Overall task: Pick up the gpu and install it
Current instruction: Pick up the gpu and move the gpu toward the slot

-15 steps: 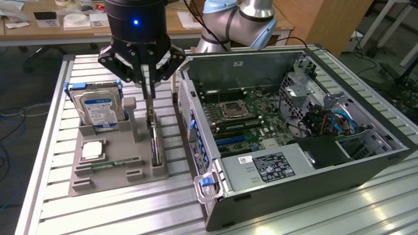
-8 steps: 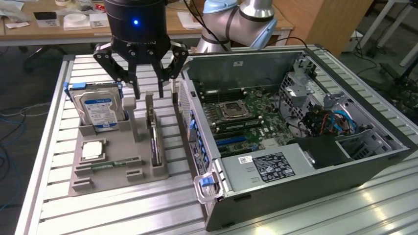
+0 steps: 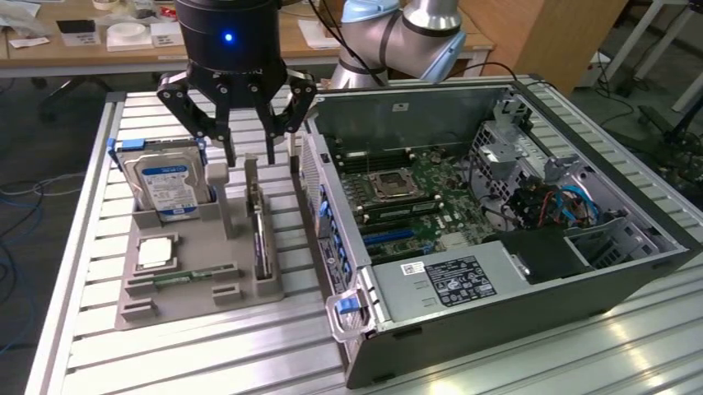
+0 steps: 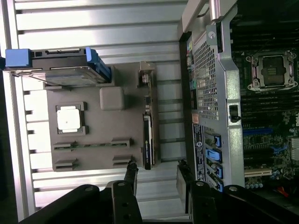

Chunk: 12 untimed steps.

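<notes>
Edge of the grey holder (image 3: 187, 304) just beside the open computer case (image 3: 495, 271), only a narrow strip of counter (image 3: 82, 280) between. More open room toward the counter's edge at the exterior view's left. Along the holder's case-side edge, standing on its long edge in a slot: the gpu (image 3: 258, 239), thin, flat, dark, very slim from above. Over it, not touching, the gripper (image 3: 250, 152), fingers (image 3: 226, 132) spread, nothing between them. Hard drive (image 3: 165, 185) upright at the holder's other side.

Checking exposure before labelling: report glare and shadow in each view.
Exterior view: glare streaks the table at the exterior view's right. Wrist view: the table washes out pale, the end effector is a dark silhouette, the computer case interior lies in shadow.
</notes>
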Available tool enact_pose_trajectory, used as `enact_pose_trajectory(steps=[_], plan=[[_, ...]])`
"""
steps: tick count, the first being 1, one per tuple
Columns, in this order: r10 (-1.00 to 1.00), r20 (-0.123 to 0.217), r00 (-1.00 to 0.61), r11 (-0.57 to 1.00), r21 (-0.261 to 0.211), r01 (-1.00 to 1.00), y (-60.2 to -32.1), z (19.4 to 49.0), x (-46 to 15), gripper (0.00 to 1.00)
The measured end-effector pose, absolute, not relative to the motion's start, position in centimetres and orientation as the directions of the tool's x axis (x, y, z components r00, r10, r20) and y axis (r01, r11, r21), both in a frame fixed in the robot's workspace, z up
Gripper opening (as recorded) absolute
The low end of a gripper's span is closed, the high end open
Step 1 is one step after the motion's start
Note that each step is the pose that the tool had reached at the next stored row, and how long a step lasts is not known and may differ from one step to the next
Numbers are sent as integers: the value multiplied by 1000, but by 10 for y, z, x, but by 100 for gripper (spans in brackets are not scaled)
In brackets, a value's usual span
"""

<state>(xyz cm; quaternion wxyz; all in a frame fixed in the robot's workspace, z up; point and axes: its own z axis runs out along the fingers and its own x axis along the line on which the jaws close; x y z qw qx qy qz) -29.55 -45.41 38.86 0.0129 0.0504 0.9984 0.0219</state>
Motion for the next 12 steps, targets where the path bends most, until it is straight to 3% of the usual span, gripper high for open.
enact_pose_trajectory(steps=[12], plan=[[101,-24,-995,994,45,100,-454,386,-295,47]])
